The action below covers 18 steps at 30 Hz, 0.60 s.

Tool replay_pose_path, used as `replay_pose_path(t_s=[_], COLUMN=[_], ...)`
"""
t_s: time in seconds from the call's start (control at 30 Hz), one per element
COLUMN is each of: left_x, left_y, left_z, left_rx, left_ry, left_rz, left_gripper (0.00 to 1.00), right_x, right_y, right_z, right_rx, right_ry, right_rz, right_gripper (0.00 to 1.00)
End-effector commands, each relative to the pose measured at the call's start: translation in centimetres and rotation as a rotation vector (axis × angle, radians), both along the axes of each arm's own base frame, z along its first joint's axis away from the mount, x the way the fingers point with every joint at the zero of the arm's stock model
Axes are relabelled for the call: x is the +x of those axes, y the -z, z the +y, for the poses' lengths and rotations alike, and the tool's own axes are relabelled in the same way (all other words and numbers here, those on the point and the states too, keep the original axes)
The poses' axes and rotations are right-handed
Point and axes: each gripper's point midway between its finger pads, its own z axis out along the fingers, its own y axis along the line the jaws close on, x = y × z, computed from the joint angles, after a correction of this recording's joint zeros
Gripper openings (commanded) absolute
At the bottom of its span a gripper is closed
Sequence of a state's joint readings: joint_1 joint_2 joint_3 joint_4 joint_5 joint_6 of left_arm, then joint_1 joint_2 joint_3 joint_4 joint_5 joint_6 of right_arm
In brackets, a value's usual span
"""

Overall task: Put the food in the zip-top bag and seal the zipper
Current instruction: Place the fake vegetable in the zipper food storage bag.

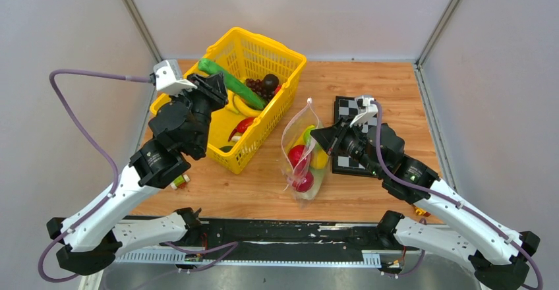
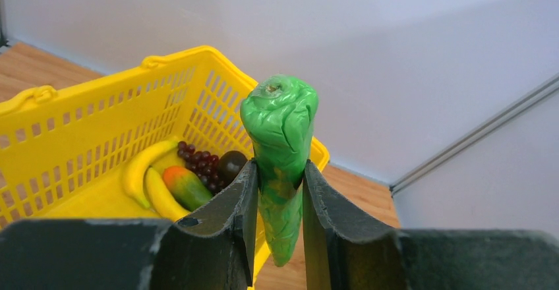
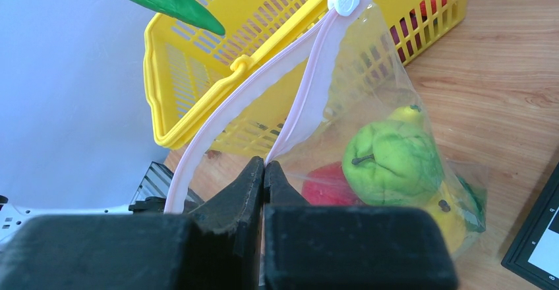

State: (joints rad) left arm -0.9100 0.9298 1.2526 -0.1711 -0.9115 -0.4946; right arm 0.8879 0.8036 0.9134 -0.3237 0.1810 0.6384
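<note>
My left gripper (image 2: 280,179) is shut on a long green cucumber (image 2: 280,128) and holds it above the yellow basket (image 2: 86,125); in the top view this gripper (image 1: 217,87) and the cucumber (image 1: 236,86) are over the basket's left side. My right gripper (image 3: 264,166) is shut on the pink zipper (image 3: 310,92) of the zip-top bag (image 3: 379,86) and holds its mouth up and open. In the bag lie a green fruit (image 3: 392,161), a red fruit (image 3: 329,186) and something yellow. From above, the bag (image 1: 304,171) sits at mid-table beside the right gripper (image 1: 316,134).
The basket (image 1: 264,53) still holds bananas (image 2: 142,171), purple grapes (image 2: 201,165), a dark round fruit (image 2: 232,165) and an orange-green fruit (image 2: 188,186). A chessboard (image 1: 348,109) lies under my right arm. A small toy block (image 1: 179,182) lies by my left arm. Walls enclose three sides.
</note>
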Motion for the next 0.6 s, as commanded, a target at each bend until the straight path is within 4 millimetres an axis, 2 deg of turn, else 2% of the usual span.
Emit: replay_pose_path(t_s=[0.0, 0.3, 0.57], left_x=[-1.1, -2.2, -3.9], left_y=[-4.2, -5.1, -3.2], left_z=[1.0, -5.9, -10.2], left_rx=[-0.083, -0.12, -0.075], left_ry=[0.008, 0.315, 0.469], left_rz=[-0.089, -0.1, -0.053], left_gripper=[0.0, 0.0, 0.0], right_x=[0.0, 0.0, -0.1], right_y=[-1.8, -2.0, -2.3], right_z=[0.2, 0.1, -0.3], right_rx=[0.057, 0.058, 0.062], right_ry=[-0.003, 0.0, 0.013], right_rz=[-0.032, -0.032, -0.043], right_gripper=[0.0, 0.0, 0.0])
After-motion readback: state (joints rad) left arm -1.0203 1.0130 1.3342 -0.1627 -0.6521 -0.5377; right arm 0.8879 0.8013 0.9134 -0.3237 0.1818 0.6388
